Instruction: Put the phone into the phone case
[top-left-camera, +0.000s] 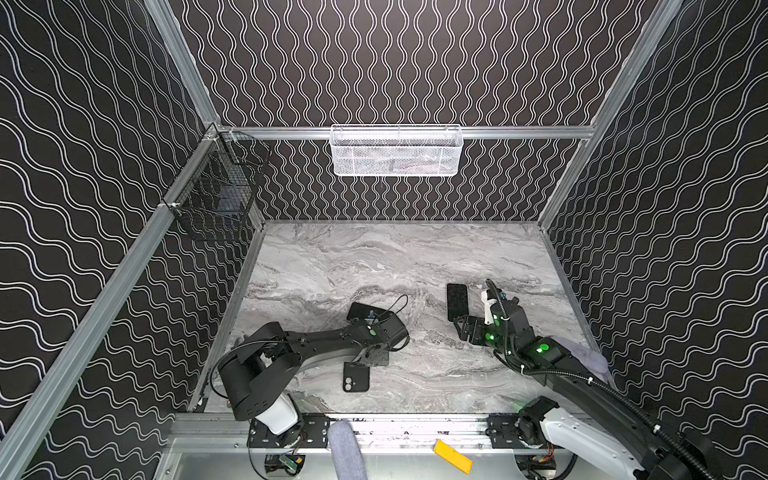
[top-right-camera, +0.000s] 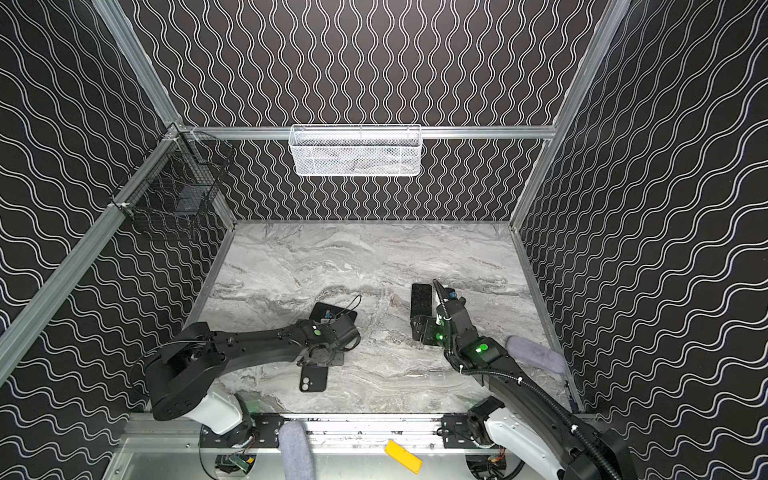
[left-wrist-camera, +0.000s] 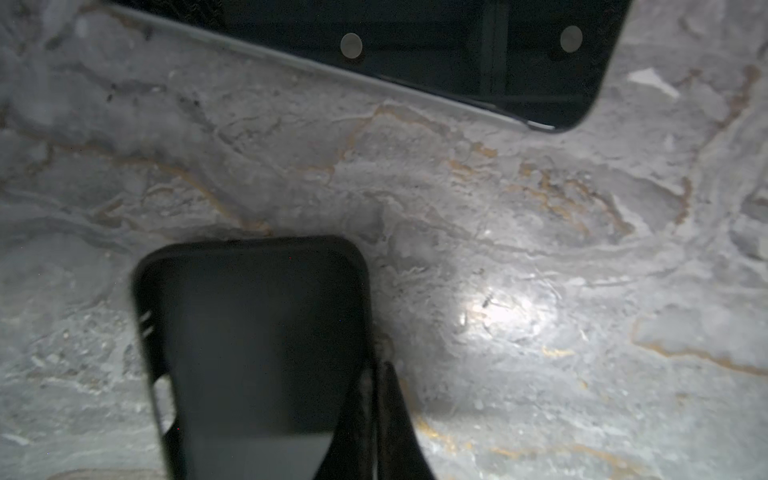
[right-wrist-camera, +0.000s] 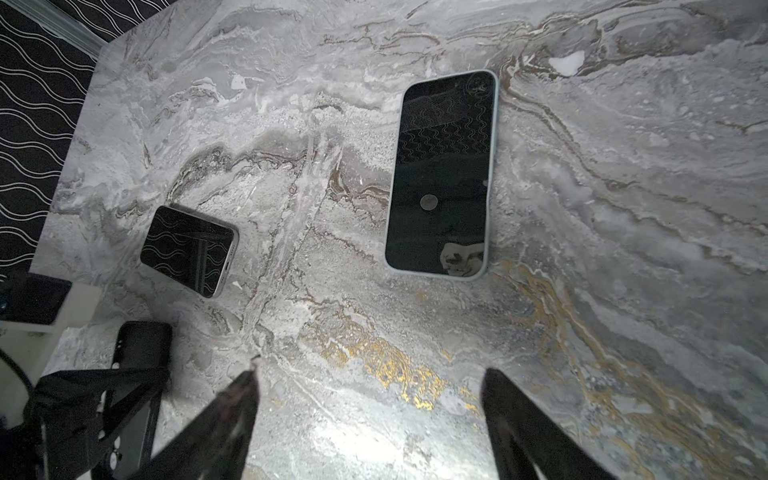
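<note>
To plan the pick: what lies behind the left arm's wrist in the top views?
A dark phone, flat on the marble table. Only its far end shows there; the wrist covers its near end.

We see a white mesh basket (top-left-camera: 396, 151) hanging on the aluminium rail (top-left-camera: 519, 133) of the back wall, and a black wire basket (top-left-camera: 216, 187) fixed on the left wall; inside it is a dark thing that we cannot identify. The walls (top-left-camera: 395, 62) are black with white wavy lines. The tabletop (top-left-camera: 374, 257) has a grey marble pattern. In front of it lie a yellow flat piece (top-left-camera: 452, 456) and a grey fuzzy roll (top-left-camera: 347, 451). A grey cloth (top-left-camera: 582, 353) lies at its right edge.
</note>
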